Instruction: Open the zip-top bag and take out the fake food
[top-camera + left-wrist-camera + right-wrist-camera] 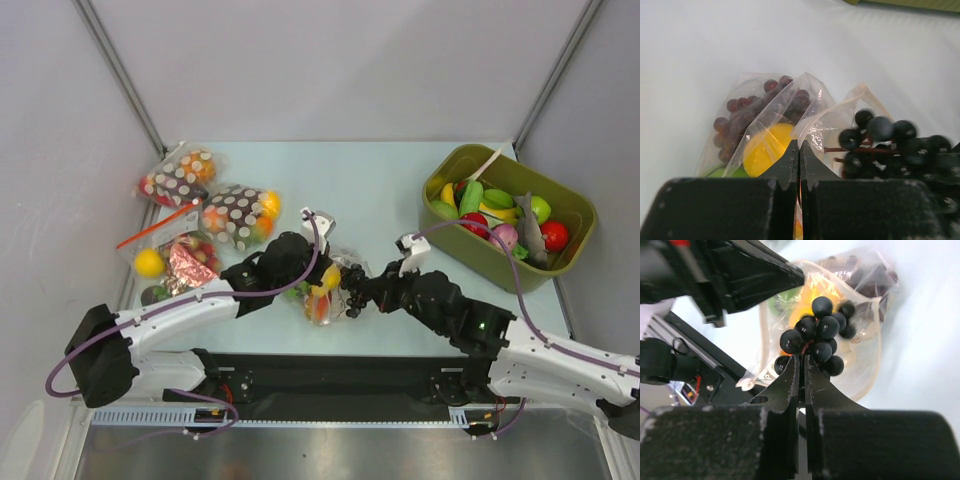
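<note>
The clear zip-top bag [325,290] lies between my two arms, its mouth open toward the right arm. My left gripper [799,150] is shut on a fold of the bag's film [812,117]. Inside the bag show a yellow fruit [765,150], a reddish-purple grape bunch [740,117] and a sliver of green [722,172]. My right gripper [802,359] is shut on the stem of a dark grape bunch [820,335], held at the bag's mouth [865,365]. From above, both grippers meet at the bag, left [308,278] and right [358,292].
An olive-green bin [470,250] holding several toy foods stands at the right back. Dark dotted bags [235,215] [180,175] and a bag with a red zip strip [170,250] lie at the left. Grey walls close in on the sides and back.
</note>
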You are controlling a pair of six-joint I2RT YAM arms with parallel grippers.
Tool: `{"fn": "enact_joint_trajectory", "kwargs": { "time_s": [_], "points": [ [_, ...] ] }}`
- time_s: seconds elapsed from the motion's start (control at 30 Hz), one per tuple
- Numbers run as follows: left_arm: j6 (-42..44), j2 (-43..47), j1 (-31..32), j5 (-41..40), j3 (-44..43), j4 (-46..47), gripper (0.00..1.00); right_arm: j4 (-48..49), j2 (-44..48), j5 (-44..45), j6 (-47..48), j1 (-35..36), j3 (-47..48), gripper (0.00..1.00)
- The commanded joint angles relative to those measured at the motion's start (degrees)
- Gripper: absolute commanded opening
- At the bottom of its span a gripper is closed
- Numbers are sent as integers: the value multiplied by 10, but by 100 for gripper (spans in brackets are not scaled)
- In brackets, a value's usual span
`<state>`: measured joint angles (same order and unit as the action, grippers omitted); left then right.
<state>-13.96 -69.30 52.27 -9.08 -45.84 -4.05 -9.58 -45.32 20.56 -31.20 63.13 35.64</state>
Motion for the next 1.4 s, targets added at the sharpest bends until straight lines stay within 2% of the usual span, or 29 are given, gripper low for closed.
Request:
{"fn": "enact_joint_trajectory", "kwargs": {
  "time_s": [0.0, 0.23, 0.47, 0.57, 0.63, 0.67, 0.7, 0.8, 0.83, 0.87, 0.93, 1.2, 1.37],
  "points": [
    [2, -8, -14, -17, -12, 1, 0, -12, 43, 9, 16, -4, 48, 0],
    [-12, -26, -39, -9, -27, 0, 0, -35, 90, 5, 58, -6, 93, 0],
    [-16, -28, -41, 10, -24, 8, 0, -76, 86, 69, 163, -54, 162, 0],
    [-17, -24, -41, 14, -21, 9, 0, -81, 65, 57, 201, -126, 195, 0],
    [-18, -22, -41, 18, -16, 11, 0, -74, 52, 31, 226, -218, 207, 0],
    [-18, -18, -41, 20, -15, 12, 0, -68, 36, -14, 231, -250, 210, 0],
    [-18, -16, -41, 23, -14, 12, 0, -50, 26, -42, 235, -330, 211, 0],
    [-19, -8, -41, 22, -12, 12, 0, -22, -27, -181, 203, -453, 222, 0],
    [-19, -6, -41, 22, -11, 9, 0, -12, -39, -218, 193, -525, 223, 0],
    [-18, -3, -41, 21, -9, 8, 0, 13, -63, -267, 185, -553, 221, 0],
    [-17, 6, -41, 19, -6, 6, 0, 32, -85, -284, 175, -603, 222, 0],
    [-15, 22, -41, 24, 4, 2, 0, 88, -184, -256, 186, -627, 242, 0],
    [-15, 27, -41, 28, 8, 2, 0, 90, -225, -221, 197, -651, 254, 0]
  ]
}}
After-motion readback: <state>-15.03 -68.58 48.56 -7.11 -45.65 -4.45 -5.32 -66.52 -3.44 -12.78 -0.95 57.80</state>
